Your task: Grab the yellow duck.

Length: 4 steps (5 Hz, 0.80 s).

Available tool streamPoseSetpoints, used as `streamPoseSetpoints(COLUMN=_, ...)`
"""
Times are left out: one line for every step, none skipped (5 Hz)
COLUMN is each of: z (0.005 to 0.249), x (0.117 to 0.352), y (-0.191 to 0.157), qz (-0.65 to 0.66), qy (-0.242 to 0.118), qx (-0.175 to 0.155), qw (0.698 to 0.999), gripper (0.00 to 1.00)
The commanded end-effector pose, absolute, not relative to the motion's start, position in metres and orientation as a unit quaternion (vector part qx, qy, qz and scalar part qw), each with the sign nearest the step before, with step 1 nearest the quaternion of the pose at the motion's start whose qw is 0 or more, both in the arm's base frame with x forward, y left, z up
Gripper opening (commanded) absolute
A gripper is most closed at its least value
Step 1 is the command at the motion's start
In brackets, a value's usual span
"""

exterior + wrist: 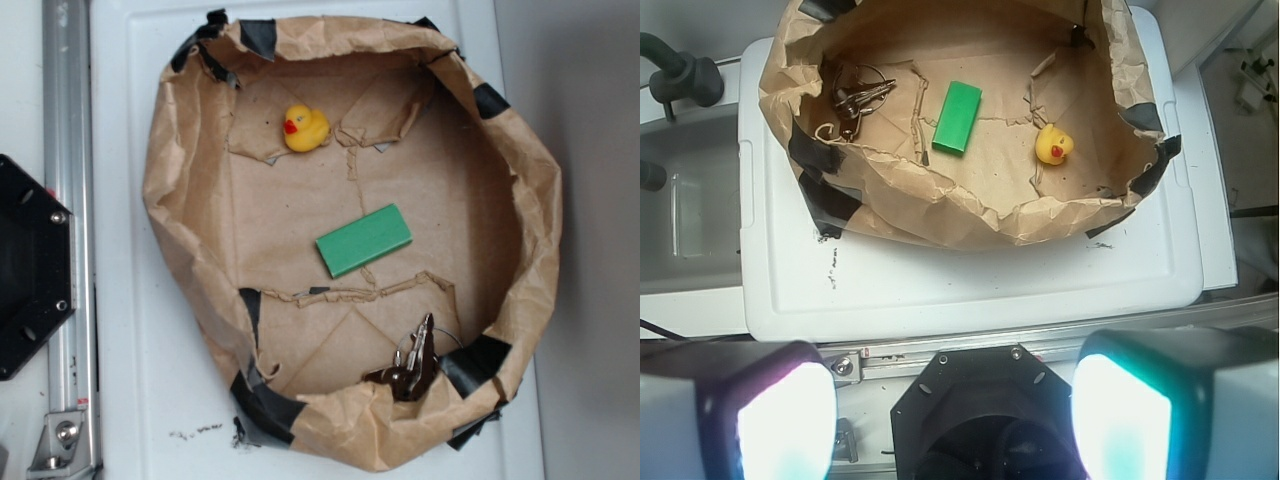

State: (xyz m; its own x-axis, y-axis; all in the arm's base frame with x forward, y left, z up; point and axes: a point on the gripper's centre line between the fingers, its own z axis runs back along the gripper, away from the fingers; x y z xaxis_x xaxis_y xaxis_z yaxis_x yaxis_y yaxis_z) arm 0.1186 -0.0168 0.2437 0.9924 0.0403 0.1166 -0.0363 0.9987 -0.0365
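Along the wrist view's bottom edge, the gripper [950, 420] is cropped; its blurred pads [780, 415] stand wide apart, holding nothing. Inside the crumpled brown paper bowl [180, 250], the glossy rounded yellow duck [305, 128] sits near a green block [364, 239]; tangled metal keys [412, 362] are indistinct.

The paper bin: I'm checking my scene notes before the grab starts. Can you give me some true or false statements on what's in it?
1. The yellow duck lies inside the brown paper bin. True.
2. The green block touches the duck. False: they lie apart.
3. A bunch of keys lies in the bin. True.
4. The gripper holds the duck. False: its fingers are wide apart, far from the bin.
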Motion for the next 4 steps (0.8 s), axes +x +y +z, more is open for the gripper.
streamPoseSetpoints(z=0.244, x=0.119, y=-0.017, qz=0.019, qy=-0.059, qx=-0.017, qw=0.998, gripper=1.0)
streamPoseSetpoints(z=0.244, x=0.169, y=0.021, qz=-0.01, qy=-0.072, qx=0.003, qw=0.997, gripper=1.0)
streamPoseSetpoints(z=0.221, x=0.222, y=0.033, qz=-0.075, qy=-0.053, qx=0.014, qw=0.996, gripper=1.0)
streamPoseSetpoints(z=0.181, x=0.252, y=0.036, qz=-0.155, qy=-0.025, qx=0.013, qw=0.988, gripper=1.0)
